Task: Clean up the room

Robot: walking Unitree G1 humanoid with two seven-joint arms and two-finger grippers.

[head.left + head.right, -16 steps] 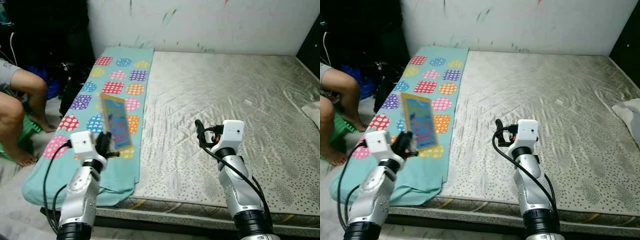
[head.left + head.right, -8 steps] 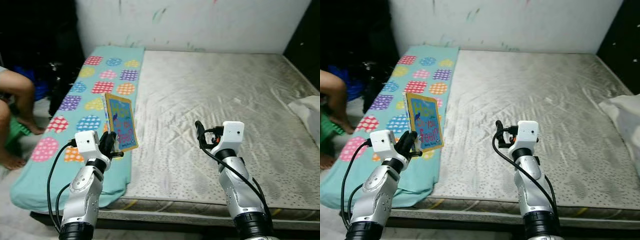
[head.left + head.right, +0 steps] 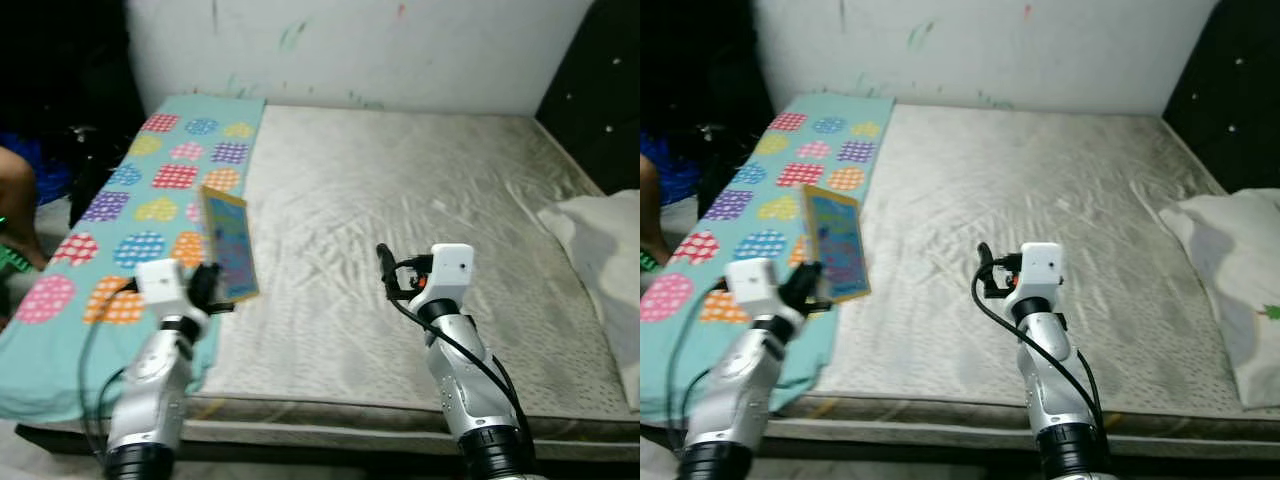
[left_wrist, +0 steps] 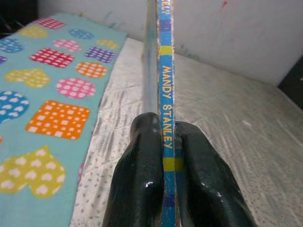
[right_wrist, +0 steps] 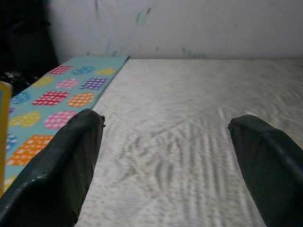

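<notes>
Swung right since a second ago, bringing a pillow (image 3: 1230, 280) into sight. Left pincer (image 3: 207, 287) clamped on a book (image 3: 228, 245), held upright above the edge of the patterned blanket (image 3: 120, 220) on the bed (image 3: 400, 200). Right pincer (image 5: 165, 156) spread wide, holding nothing. Carrying step, likely; next calls for finding somewhere to set the book down.

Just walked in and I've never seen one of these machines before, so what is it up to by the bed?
The robot stands at the edge of a bare mattress. Its left gripper is shut on a thin children's book, held upright above the edge of a teal blanket patterned with colourful hearts and squares. Its right gripper is open over the mattress, holding nothing. A white pillow lies on the right.
</notes>
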